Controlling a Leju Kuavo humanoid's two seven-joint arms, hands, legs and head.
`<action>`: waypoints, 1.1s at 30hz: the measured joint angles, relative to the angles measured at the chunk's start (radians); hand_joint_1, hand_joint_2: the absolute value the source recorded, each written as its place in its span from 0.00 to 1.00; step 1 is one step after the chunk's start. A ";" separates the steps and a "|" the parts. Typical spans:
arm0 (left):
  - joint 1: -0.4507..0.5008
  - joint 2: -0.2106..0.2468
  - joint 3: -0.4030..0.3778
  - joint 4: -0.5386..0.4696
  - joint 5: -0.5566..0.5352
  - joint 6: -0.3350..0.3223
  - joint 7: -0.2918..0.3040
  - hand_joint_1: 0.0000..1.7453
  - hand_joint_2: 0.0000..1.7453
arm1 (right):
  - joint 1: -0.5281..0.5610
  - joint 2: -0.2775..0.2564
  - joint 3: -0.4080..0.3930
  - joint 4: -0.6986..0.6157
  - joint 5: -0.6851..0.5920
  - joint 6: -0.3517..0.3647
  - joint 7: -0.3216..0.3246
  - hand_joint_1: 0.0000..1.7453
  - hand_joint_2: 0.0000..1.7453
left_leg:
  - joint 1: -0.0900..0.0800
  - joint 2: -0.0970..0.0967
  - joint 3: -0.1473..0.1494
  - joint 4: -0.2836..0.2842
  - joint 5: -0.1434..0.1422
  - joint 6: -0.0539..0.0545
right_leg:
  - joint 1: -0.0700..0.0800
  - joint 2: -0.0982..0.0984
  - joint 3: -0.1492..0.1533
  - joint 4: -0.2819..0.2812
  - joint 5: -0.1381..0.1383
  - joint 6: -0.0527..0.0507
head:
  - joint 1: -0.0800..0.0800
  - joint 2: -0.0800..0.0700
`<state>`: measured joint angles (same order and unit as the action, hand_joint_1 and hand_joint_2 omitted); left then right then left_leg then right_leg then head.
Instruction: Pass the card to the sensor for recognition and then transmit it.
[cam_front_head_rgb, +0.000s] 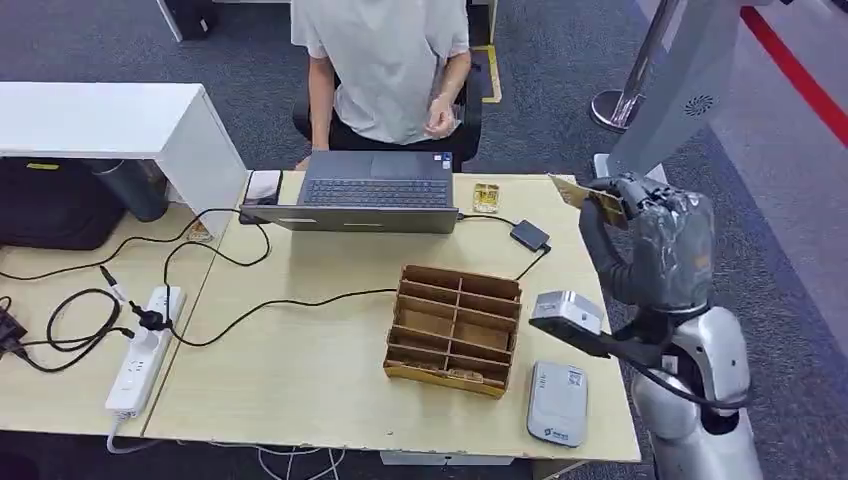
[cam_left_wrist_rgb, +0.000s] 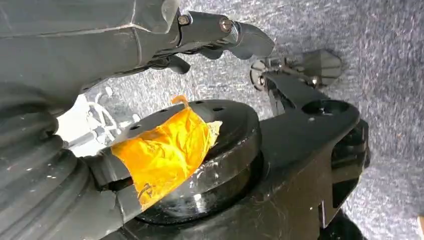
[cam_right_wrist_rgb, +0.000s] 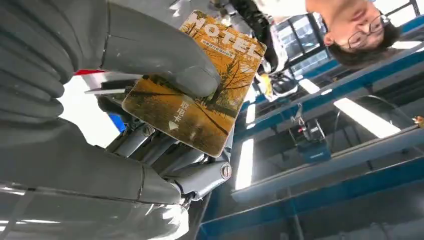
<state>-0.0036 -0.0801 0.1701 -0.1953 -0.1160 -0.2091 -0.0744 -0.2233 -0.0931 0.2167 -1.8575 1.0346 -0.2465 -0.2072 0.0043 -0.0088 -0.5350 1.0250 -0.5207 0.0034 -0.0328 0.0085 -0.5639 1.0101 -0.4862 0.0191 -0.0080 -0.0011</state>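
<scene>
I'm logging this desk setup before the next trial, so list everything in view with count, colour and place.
card: one, orange with HOTEL print, held up in the right hand beyond the table's right edge
card reader: one, grey, near right corner of the table
wooden organiser: one, brown, compartmented, mid table
laptop: one, dark grey, open, far edge
small black box: one, cabled, right of the laptop
power strip: one, white, left, with black cables
white cabinet: one, far left
person: one, grey shirt, seated behind the laptop
right hand: grey, grips the card
left hand: dark fingers above grey carpet, holds nothing
</scene>
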 joint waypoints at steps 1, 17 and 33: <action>0.000 0.003 0.002 0.000 0.000 -0.003 0.001 0.00 1.00 | 0.023 -0.006 -0.008 -0.013 0.020 -0.015 -0.002 1.00 1.00 | 0.000 0.000 0.000 0.000 0.000 0.000 | 0.000 0.000 0.000 0.000 0.000 0.000 | 0.000 0.000; 0.000 0.009 0.007 0.000 -0.038 -0.007 0.016 0.00 1.00 | 0.227 -0.072 -0.030 0.049 0.515 -0.235 0.123 1.00 1.00 | 0.000 0.000 -0.001 0.000 0.000 0.000 | 0.000 0.000 0.000 0.000 0.000 0.000 | 0.000 0.000; 0.000 0.009 0.007 0.000 -0.044 0.009 0.039 0.00 1.00 | 0.311 -0.135 0.043 0.197 0.523 -0.289 0.242 1.00 1.00 | 0.000 0.000 -0.001 0.000 0.000 0.000 | 0.000 0.000 0.000 0.000 0.000 0.000 | 0.000 0.000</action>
<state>-0.0040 -0.0713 0.1770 -0.1953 -0.1599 -0.2003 -0.0351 0.0874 -0.2281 0.2598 -1.6602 1.5579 -0.5352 0.0351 0.0044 -0.0090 -0.5357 1.0249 -0.5207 0.0033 -0.0328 0.0081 -0.5639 1.0100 -0.4863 0.0191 -0.0080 -0.0011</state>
